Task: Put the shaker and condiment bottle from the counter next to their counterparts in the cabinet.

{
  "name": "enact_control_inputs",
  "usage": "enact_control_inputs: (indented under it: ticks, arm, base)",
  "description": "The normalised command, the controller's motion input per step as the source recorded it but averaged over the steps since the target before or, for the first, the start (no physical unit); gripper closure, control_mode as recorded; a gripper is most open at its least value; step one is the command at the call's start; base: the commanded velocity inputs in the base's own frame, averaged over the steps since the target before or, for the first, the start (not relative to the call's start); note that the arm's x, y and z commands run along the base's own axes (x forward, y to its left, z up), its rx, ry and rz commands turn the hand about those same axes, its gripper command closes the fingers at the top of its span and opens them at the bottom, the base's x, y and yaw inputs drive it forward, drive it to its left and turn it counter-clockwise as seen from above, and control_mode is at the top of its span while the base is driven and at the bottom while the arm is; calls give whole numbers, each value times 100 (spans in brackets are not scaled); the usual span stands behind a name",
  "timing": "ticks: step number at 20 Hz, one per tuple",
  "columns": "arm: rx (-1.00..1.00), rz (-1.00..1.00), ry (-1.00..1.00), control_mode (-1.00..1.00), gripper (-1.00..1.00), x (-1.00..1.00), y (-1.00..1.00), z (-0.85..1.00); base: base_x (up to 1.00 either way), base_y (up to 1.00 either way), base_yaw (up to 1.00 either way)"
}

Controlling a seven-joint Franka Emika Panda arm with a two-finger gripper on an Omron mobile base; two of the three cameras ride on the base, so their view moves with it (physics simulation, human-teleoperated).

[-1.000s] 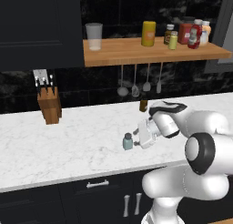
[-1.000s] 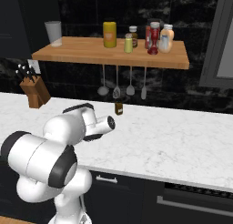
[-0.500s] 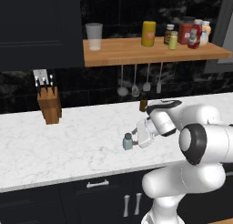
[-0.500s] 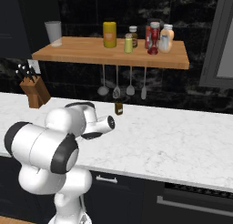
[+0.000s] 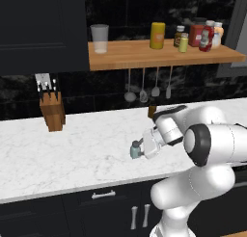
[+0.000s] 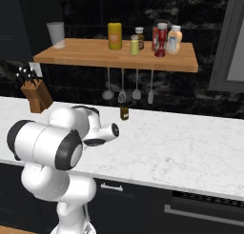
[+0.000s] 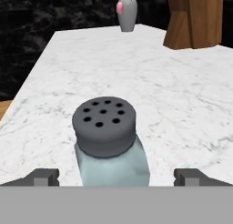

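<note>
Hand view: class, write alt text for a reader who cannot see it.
A small pale blue-green shaker with a grey perforated cap stands upright on the white marble counter, centred between the open gripper tips. Farther along the counter stand a brown wooden knife block and a grey vase.

Shaker standing between the spread fingertips of the gripper (image 7: 116,177), seen along the tool axis.

The shaker (image 7: 110,148), pale blue-green with a grey perforated cap, stands upright on the white marble counter (image 7: 182,104), midway between the two dark fingertips (image 7: 43,176), with a clear gap to each. Farther ahead of the tool, right of its axis, stands a brown wooden block (image 7: 195,19); a small grey vase (image 7: 127,13) with pink flowers sits near the counter's far end.
</note>
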Motion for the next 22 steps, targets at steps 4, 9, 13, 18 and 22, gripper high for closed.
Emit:
enact_control_inputs:
  ticks: [4,9,13,18,22]
  arm:
    - [0,0,0,-100,-100,6,10,-20]
    - [0,0,1,-100,100,5,10,-12]
    - [7,-1,8,-100,100,15,-6,-3]
    - [9,-13,8,-100,100,0,-34,43]
    - [0,-16,0,-100,100,0,-20,100]
  base:
    - [0,0,0]
    - [0,0,0]
    - [0,0,0]
    - [0,0,0]
    - [0,0,0]
